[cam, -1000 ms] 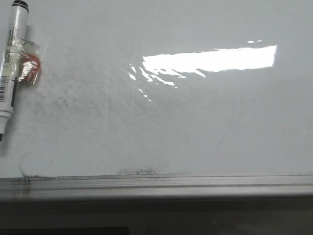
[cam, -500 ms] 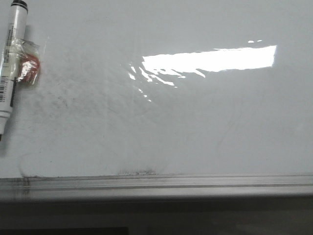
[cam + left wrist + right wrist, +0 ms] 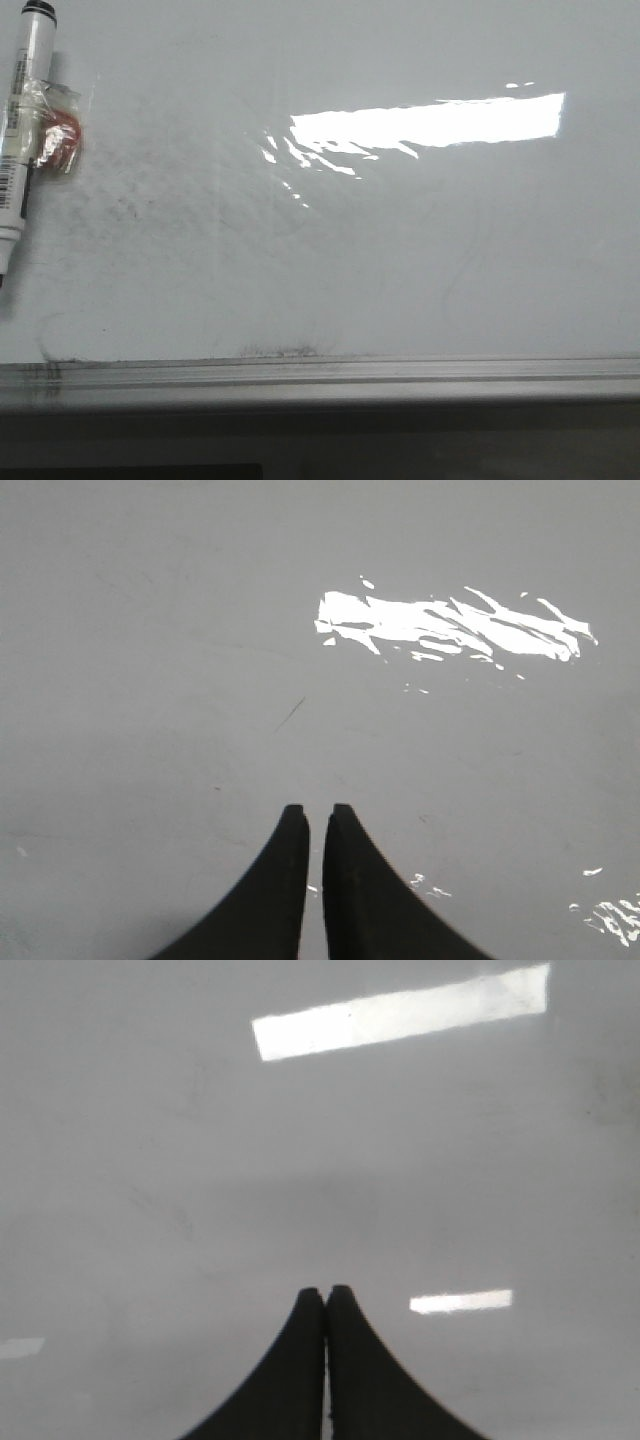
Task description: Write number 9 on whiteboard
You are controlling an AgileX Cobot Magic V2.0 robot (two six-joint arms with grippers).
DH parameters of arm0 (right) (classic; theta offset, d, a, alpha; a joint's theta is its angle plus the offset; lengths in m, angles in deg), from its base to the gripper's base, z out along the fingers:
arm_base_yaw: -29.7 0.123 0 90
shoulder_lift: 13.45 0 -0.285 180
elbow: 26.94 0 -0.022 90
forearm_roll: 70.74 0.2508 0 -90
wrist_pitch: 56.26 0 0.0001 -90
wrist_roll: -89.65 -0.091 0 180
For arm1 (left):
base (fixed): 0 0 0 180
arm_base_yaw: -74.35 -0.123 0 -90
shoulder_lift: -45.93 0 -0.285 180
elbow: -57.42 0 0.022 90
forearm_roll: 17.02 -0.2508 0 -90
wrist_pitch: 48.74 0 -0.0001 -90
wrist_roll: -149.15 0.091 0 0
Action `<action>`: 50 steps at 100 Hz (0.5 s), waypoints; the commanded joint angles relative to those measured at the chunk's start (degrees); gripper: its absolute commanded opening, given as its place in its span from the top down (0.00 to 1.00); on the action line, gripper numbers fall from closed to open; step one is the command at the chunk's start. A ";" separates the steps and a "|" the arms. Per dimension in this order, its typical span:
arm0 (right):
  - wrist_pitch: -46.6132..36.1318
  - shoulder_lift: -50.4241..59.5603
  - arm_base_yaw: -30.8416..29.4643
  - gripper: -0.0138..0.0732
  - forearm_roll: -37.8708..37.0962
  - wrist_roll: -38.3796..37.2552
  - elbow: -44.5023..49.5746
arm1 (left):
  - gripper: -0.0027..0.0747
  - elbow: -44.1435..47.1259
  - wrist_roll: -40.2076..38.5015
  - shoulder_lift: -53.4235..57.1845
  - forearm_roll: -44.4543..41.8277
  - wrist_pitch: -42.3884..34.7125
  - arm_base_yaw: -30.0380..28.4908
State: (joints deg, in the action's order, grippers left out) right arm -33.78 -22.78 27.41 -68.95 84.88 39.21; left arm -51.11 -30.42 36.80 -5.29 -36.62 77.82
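The whiteboard (image 3: 400, 250) fills the front view, glossy white-grey with faint grey smudges and a grey metal edge rail (image 3: 400, 372) along its near side. No number 9 shows on it in any view. Neither gripper appears in the front view. My left gripper (image 3: 312, 810) hovers over bare board (image 3: 150, 680), its jaws nearly together with a thin slit and nothing between them. My right gripper (image 3: 327, 1290) is over bare board (image 3: 150, 1160), jaws pressed shut and empty. A short thin dark stroke (image 3: 290, 714) lies ahead of the left fingers.
A white marker with a black cap (image 3: 25, 120) lies on the board at the far left, with a piece of clear tape and something red (image 3: 60, 135) beside it. A bright glare patch (image 3: 430, 120) sits upper centre. Dark smudges (image 3: 285, 351) mark the rail.
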 commanded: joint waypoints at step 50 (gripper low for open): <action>-3.85 -1.22 -0.14 0.91 2.68 0.38 -2.14 | 0.79 -1.92 -0.43 -1.28 0.87 -5.73 0.40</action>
State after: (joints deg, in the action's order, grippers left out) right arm -33.56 -22.78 27.41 -66.43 84.88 39.21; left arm -51.21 -30.42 36.80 -5.16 -37.64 77.82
